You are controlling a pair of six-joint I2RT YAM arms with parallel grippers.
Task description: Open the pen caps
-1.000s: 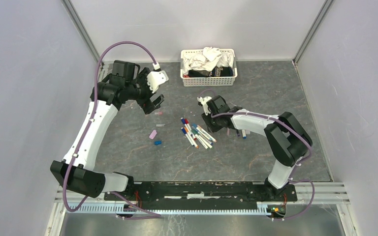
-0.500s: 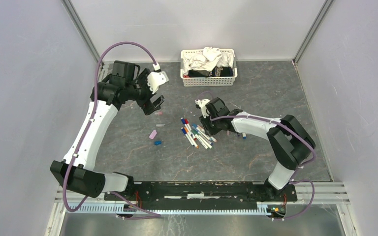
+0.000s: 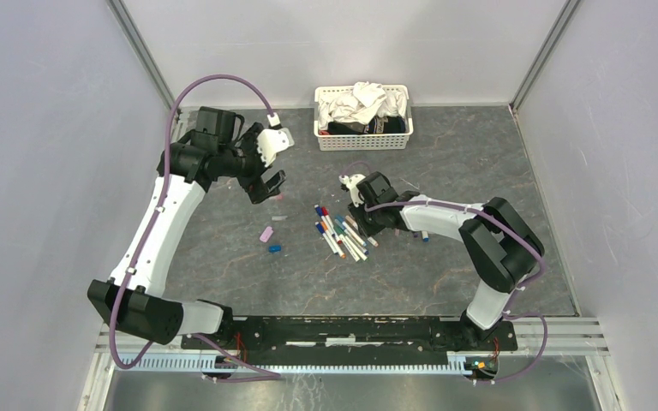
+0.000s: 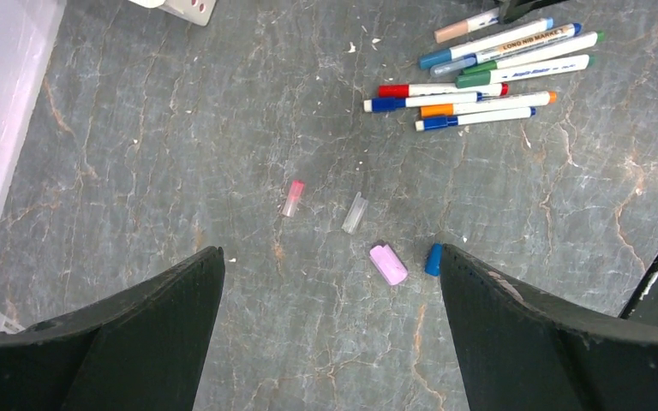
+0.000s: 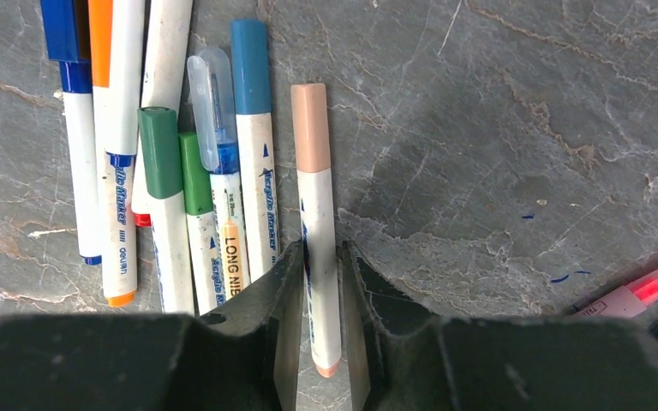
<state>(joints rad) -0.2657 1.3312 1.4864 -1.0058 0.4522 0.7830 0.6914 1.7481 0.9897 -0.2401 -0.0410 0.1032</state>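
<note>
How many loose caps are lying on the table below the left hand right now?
4: a red-tipped cap, a clear cap just right of it, then a pink cap and a blue cap side by side nearer the camera. Others may be hidden.

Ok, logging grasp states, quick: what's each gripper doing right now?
Left gripper: open, holding nothing.
Right gripper: closed on the peach-capped pen.

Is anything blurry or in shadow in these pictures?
Top external view: soft even light, no glare, sharp. Left wrist view: the pink cap and table are crisp; the dark fingers show little detail. Right wrist view: print on the pens is readable; a broad shadow lies right of the peach-capped pen.
</note>
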